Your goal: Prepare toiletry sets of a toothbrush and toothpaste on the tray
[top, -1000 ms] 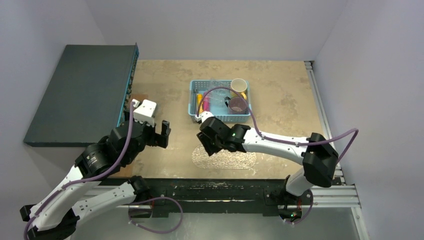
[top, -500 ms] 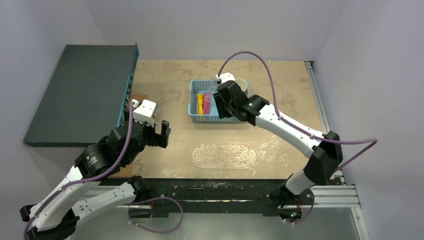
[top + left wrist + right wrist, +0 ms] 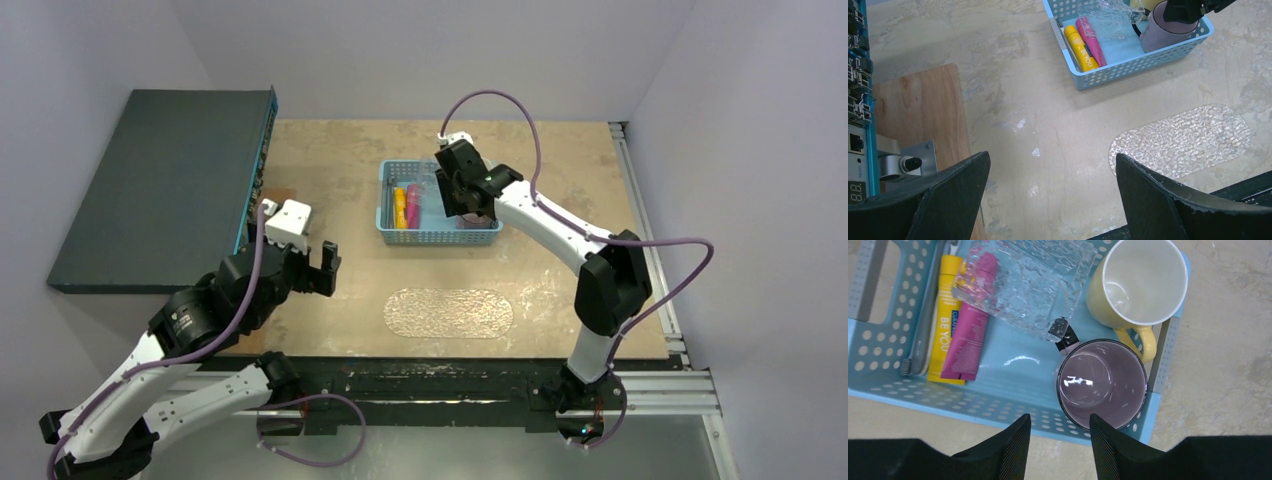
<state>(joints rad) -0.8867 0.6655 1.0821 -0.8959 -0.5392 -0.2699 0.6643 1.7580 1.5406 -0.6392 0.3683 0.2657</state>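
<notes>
Lettering: yellow tube point(image 3: 944, 325) "BE YOU" | pink tube point(image 3: 968, 342) small print unreadable

The tray point(image 3: 448, 313), a clear oblong with rounded ends and a crinkled, glittery surface, lies flat on the tabletop point(image 3: 330, 180) at 6 o'clock of the light-blue basket point(image 3: 430, 238), apart from it. In the basket's 9 o'clock half the yellow-orange tube point(image 3: 944, 325) and magenta-pink tube point(image 3: 969, 337) lie flat, side by side and touching, running 12 to 6 o'clock. A thin pale toothbrush point(image 3: 923, 325) lies along the yellow tube's 9 o'clock side, bristles at its 6 o'clock end.
</notes>
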